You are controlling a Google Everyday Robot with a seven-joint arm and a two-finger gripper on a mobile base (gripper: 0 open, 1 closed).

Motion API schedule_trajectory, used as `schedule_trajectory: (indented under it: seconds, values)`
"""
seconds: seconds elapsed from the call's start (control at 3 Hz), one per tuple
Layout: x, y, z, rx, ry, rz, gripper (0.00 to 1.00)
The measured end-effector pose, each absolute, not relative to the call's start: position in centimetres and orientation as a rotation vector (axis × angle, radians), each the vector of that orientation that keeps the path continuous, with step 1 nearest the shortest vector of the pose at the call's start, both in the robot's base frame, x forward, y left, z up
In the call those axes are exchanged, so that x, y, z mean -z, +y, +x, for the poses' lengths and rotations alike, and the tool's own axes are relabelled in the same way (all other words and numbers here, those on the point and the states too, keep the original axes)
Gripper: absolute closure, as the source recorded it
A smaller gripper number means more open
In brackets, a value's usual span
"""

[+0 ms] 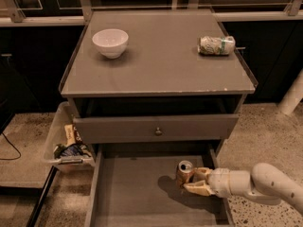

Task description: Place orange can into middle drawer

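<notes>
The orange can (184, 171) stands upright inside the open middle drawer (137, 197), near its right side, low over the grey floor or on it; I cannot tell which. My gripper (194, 180) reaches in from the right on a pale arm (265, 183). Its fingers (199, 189) are closed around the can's right side. The can's shadow falls on the drawer floor to the left.
A white bowl (110, 42) and a white-and-green dented can (216, 45) sit on the cabinet top (161, 65). The upper drawer front with a small knob (158, 131) overhangs the open drawer. A clear bin of snack packets (66, 143) stands on the floor at left.
</notes>
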State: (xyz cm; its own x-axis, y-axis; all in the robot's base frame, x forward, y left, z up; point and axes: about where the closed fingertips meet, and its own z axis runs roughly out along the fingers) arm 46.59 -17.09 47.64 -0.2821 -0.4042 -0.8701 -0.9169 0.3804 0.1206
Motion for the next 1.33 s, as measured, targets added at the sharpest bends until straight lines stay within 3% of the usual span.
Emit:
schedule_trajectory:
  seconds: [1.0,1.33]
  values:
    - [-39.5,-11.9,48.3,-0.628,1.772,-1.324,1.0]
    - [-38.9,-11.4,48.2,-0.64,1.768,-1.327,1.0]
